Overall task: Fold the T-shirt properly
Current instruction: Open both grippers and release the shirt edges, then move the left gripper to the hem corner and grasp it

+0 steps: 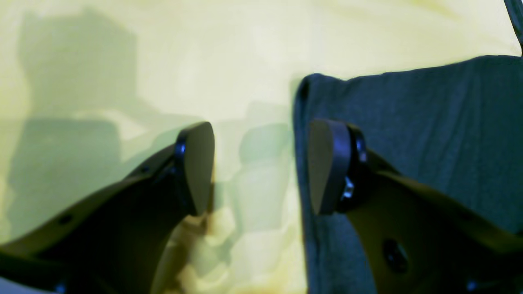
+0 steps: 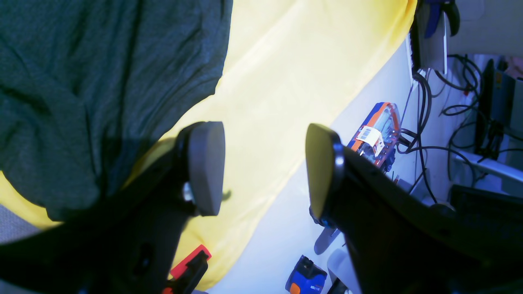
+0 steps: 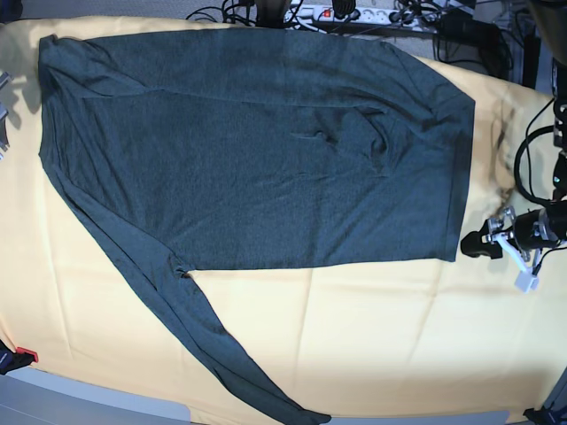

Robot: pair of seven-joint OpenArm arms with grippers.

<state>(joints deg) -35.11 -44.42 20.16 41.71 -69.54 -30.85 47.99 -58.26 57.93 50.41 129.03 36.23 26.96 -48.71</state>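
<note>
- T-shirt [image 3: 257, 150] lying spread flat across yellow cloth [image 3: 399, 336], one long sleeve [image 3: 204, 341] trailing toward near edge.
- Left gripper [image 1: 261, 167] hovering at shirt's edge, jaws spread, pinching nothing; one pad [image 1: 322, 167] sitting over fabric, the other over cloth.
- Right gripper [image 2: 265, 167] hanging with jaws spread, gripping nothing, shirt just beside it.
- Cables [image 3: 354, 13] lying beyond far edge.
</note>
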